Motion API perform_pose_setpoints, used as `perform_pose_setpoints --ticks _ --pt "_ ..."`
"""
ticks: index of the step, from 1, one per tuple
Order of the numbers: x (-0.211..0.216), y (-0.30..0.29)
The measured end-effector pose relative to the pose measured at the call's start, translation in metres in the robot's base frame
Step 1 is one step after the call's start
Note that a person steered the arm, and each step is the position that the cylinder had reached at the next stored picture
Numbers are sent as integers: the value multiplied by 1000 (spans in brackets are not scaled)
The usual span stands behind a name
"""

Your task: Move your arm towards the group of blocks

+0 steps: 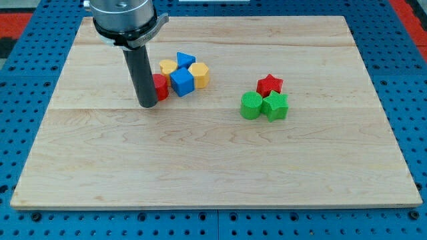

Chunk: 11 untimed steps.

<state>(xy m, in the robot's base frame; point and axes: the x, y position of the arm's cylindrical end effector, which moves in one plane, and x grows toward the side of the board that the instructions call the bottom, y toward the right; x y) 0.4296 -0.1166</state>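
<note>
Where my tip (pixel 147 104) rests, touching red block (pixel 160 87), no writing legible

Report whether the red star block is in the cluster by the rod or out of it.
Out. The red star sits apart at the view's right, touching two green blocks; my tip is beside the other cluster.

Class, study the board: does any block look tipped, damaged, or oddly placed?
Nothing stands out. Two tidy clusters sit on the board: red block, yellow blocks and blue blocks near my tip, which sits just left of the red block; red star with two green blocks to the right.
</note>
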Motion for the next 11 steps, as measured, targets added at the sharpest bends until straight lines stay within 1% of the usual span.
perform_pose_setpoints --ticks 3,4,5,6,7,8,9,10,11 --pt "-3 0" --pt "10 17" --pt "35 81" --pt "64 161" --pt "59 263" --pt "25 350" --pt "-25 338" --pt "-58 295" --pt "-55 256"
